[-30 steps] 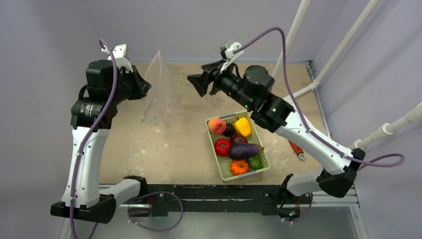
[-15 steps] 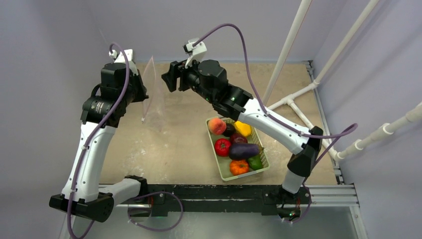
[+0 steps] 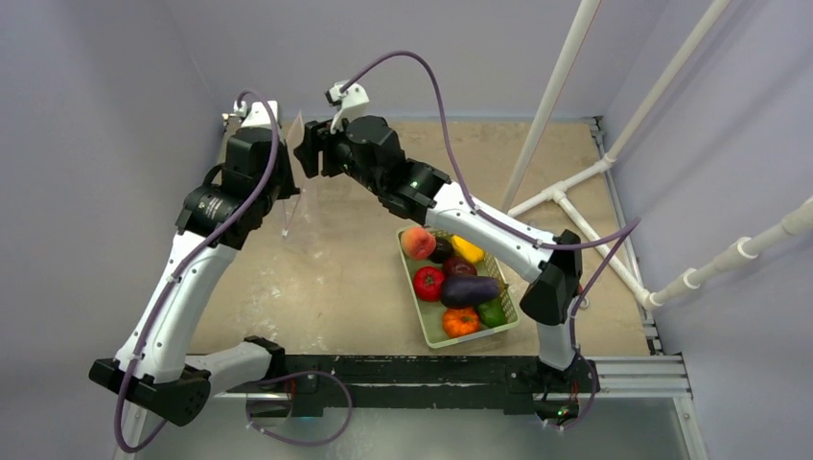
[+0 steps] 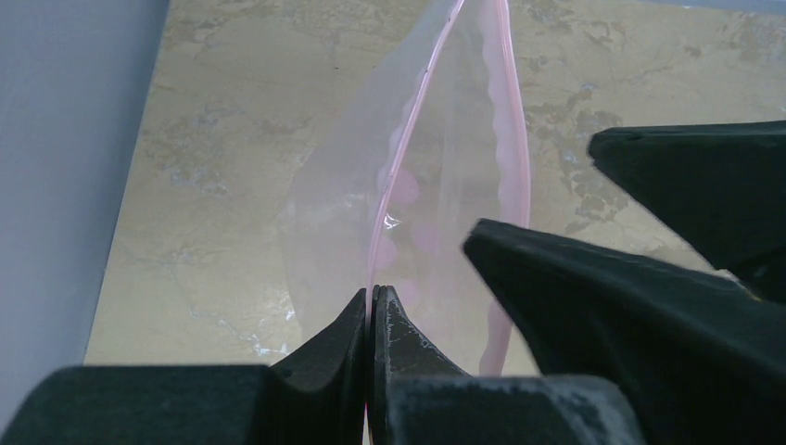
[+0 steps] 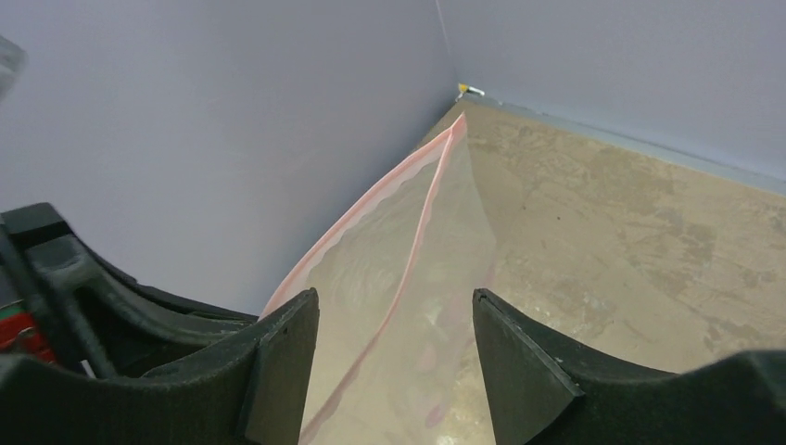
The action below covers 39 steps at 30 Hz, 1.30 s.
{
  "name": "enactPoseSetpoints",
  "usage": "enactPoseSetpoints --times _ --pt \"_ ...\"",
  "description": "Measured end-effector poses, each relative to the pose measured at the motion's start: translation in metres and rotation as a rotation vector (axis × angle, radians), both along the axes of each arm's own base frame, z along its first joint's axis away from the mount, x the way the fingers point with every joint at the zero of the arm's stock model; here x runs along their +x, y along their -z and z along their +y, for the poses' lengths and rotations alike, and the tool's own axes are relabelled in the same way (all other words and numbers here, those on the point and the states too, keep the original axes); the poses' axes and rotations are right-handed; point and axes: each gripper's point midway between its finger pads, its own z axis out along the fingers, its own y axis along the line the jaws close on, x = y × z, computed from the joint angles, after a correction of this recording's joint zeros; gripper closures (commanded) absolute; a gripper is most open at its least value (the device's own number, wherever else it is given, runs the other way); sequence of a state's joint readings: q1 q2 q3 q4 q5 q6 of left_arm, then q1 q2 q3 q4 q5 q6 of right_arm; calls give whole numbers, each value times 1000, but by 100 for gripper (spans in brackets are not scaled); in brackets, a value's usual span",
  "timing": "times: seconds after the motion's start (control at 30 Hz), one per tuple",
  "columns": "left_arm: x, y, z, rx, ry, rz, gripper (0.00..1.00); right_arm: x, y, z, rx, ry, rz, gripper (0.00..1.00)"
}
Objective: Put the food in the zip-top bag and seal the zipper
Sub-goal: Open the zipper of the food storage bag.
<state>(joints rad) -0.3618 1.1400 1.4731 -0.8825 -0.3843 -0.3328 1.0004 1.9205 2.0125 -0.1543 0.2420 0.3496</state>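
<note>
Left claw (image 4: 373,295): clamped on zipper (image 4: 404,158) lip. Right claw (image 5: 397,315): apart, at zip-top bag (image 5: 371,269) mouth. Best pinches the opposite lip only.

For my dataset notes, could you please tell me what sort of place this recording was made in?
Probably a robotics lab test cell: two robot arms bolted to a worn table, enclosed by plain lilac walls with a white pipe frame, and toy food in a basket.
</note>
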Motion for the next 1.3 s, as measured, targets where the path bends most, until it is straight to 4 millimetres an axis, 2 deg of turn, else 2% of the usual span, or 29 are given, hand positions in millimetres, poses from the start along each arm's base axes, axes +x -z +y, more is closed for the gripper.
enactPoseSetpoints --times 0.13,0.2,0.37,0.43,0.53,0.57,0.67,0.77,0.87,1.03,1.13,1.3 --pt "2 7 -8 29 -10 9 100 4 22 7 -37 0 27 40" --pt "3 12 -11 42 -13 17 100 5 33 9 -52 1 40 45" --pt "2 21 -17 77 -21 22 100 5 67 8 -101 5 84 65" --pt "3 21 -19 83 -28 17 100 3 88 5 -134 11 113 75" --pt "3 24 -18 105 -43 15 100 1 124 -2 -191 27 159 96" --pt "3 26 -17 112 -48 18 100 1 135 -5 -209 35 174 100" --pt "3 31 -15 135 -62 27 100 -3 165 -18 -246 55 218 100" --pt "2 36 -14 150 -68 34 100 -8 187 -37 -264 76 255 100" --pt "3 39 -13 156 -72 36 100 -8 193 -51 -234 99 273 100" --pt "3 53 -14 173 -70 52 100 -1 196 -57 -158 128 283 100" --pt "0 66 -13 191 -68 72 100 2 209 -61 -136 143 300 100" --pt "-4 74 -12 205 -69 78 100 7 237 -63 -119 160 337 100"
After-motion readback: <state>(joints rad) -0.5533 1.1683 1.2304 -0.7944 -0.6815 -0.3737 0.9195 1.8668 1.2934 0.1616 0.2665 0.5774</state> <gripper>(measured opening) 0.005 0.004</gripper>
